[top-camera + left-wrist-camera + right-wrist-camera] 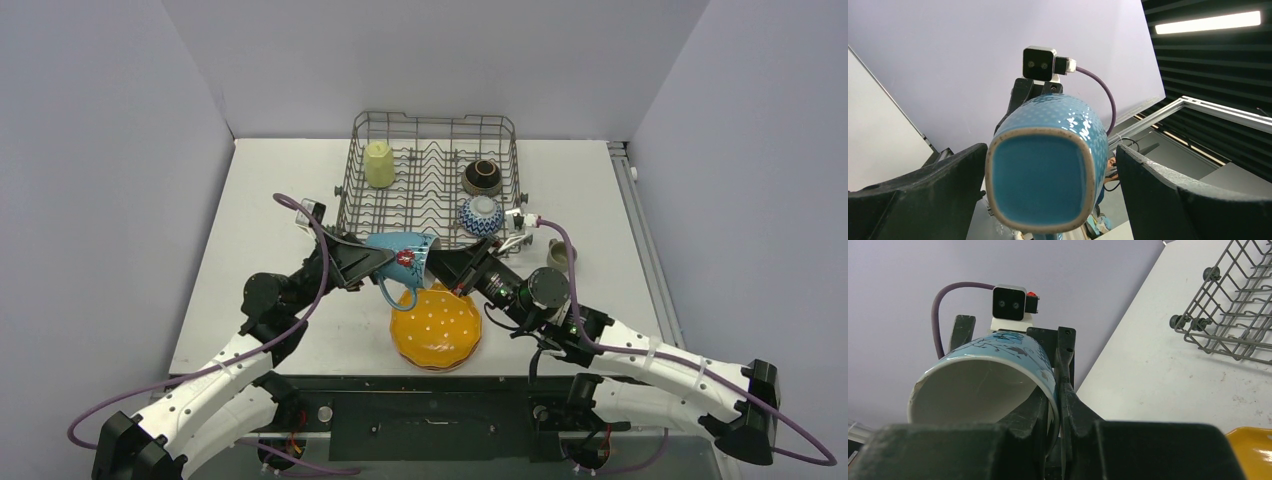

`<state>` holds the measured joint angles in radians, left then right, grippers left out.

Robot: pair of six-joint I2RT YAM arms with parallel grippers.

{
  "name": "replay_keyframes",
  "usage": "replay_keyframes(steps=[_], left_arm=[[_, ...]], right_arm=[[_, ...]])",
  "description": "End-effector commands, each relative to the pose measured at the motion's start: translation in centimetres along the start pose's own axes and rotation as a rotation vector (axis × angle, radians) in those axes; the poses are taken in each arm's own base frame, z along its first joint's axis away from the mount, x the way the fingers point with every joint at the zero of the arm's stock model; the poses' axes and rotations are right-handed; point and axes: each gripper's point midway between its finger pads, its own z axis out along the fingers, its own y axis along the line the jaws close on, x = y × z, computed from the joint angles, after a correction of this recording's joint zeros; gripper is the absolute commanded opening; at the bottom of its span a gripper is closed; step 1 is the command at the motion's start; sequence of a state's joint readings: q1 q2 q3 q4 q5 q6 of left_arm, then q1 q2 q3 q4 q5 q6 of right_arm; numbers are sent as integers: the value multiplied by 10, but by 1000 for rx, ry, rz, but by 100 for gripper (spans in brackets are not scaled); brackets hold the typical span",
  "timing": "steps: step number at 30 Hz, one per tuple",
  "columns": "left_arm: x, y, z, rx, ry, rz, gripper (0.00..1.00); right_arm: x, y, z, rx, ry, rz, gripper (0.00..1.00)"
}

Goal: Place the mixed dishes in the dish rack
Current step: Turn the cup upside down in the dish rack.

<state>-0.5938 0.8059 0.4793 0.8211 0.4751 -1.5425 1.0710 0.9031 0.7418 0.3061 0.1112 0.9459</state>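
Blue mug (403,255): on its side in the air, just in front of the dish rack (430,122) and above the orange plate (437,328). Its mouth faces the right arm, its squarish base faces the left arm, and its handle hangs down.

Right gripper (446,268): clenched on the mug's rim, one finger inside the white interior and one outside. This grip carries the mug.

Left gripper (372,258): released, jaws spread wide on either side of the mug's base. The wrist view shows a clear gap on one side. Cannot tell whether the other finger touches.

Orange plate: dotted and scalloped, lying flat on the table (260,250) near the front edge, on top of at least one more plate.

Rack, at the far middle of the table:
- pale-yellow mug (379,163) in the left part
- dark brown bowl (482,177) in the right part
- blue-white patterned bowl (481,214) just nearer than the brown bowl

Grey mug (560,256): on the table, outside the rack's near right corner.
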Motion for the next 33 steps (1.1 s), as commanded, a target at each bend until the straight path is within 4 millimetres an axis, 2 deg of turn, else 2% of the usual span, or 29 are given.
replay_keyframes(steps=[1,12,18,19,26,33], left_arm=[[-1,-25,-1,90,-6,43,96],[0,-35,-2,121,-2,59,96],[1,-36,-2,127,6,68,100],[1,-36,-2,126,7,70,96],[2,-35,-2,129,14,72,88],[2,-35,-2,132,15,74,71]], right_arm=[[-38,44,1,-134,-142,53,0],[-30,35,6,-105,-151,81,0],[-27,32,9,-92,-149,81,0],[-26,32,9,-90,-146,80,0],[-23,30,11,-77,-140,64,0],[-21,24,10,-45,-137,36,0]])
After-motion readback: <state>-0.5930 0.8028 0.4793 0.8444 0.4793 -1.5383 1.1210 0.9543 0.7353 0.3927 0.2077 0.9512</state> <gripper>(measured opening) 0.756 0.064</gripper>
